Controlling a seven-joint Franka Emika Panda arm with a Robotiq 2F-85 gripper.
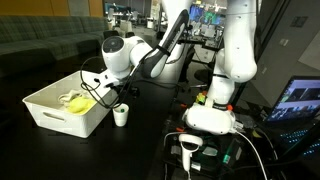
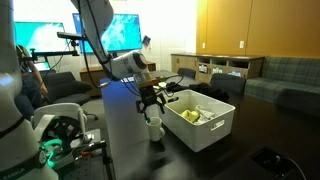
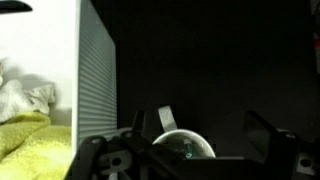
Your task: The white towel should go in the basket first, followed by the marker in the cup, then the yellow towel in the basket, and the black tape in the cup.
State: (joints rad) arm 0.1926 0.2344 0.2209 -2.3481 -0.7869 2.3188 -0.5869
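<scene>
Hanging released and empty, your pincer [image 3: 185, 152] sits over the small white round cup [image 3: 183, 146] just below. Retreat sideways and a finger could clip its rim, tipping it. The wrist view plainly shows the off-white towel [image 3: 20, 100] beside the bright yellow towel [image 3: 30, 148] inside the big white plastic basket [image 3: 97, 80] alongside.
</scene>
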